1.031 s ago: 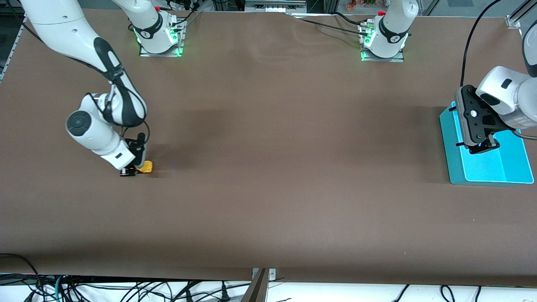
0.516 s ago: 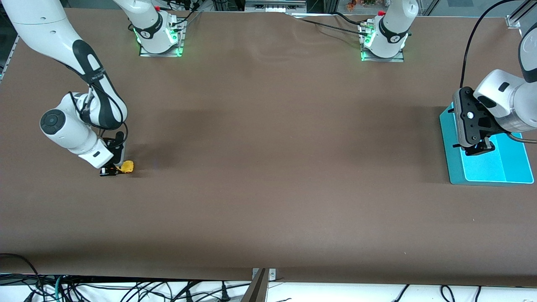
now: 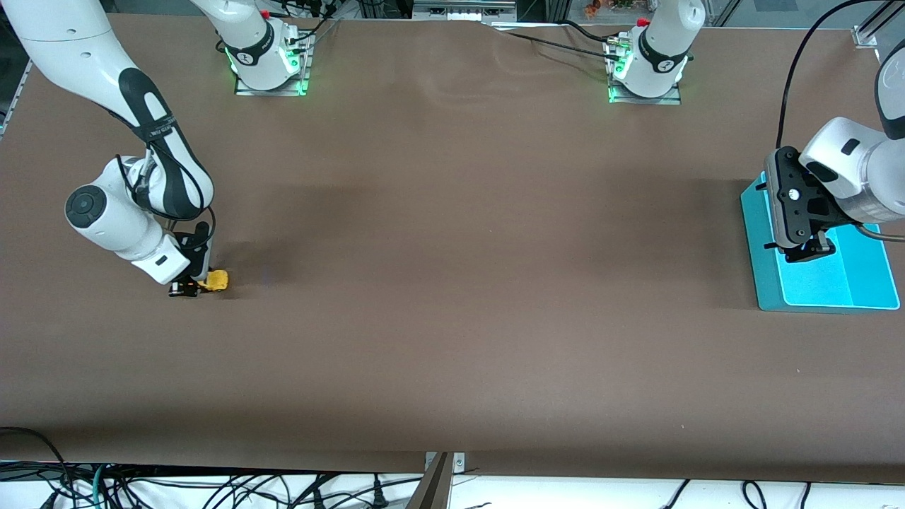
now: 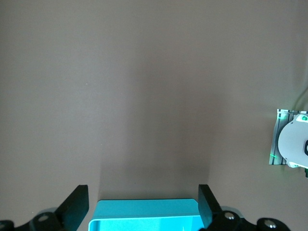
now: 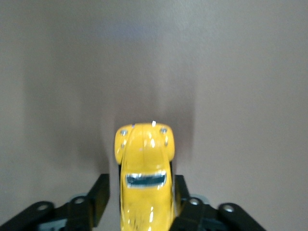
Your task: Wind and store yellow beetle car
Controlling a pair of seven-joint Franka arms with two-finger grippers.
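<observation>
Down at the right arm's end of the brown worktop (image 3: pixel 452 283), the right pincer (image 3: pixel 200 285) is letting go of the yellow beetle car (image 5: pixel 145 173), while the left pincer (image 4: pixel 140 208) waits spread wide over a turquoise tray (image 3: pixel 820 290).

- Robotics lab/test bench, not a home.
- Wide brown matte-covered table (image 3: pixel 452 283); two white arm bases w/ green status lights (image 3: pixel 269 63) bolted along its far edge.
- Tangle of black cables (image 3: pixel 212 488) below the near edge; metal frame rails (image 3: pixel 873 28) at far corner.
</observation>
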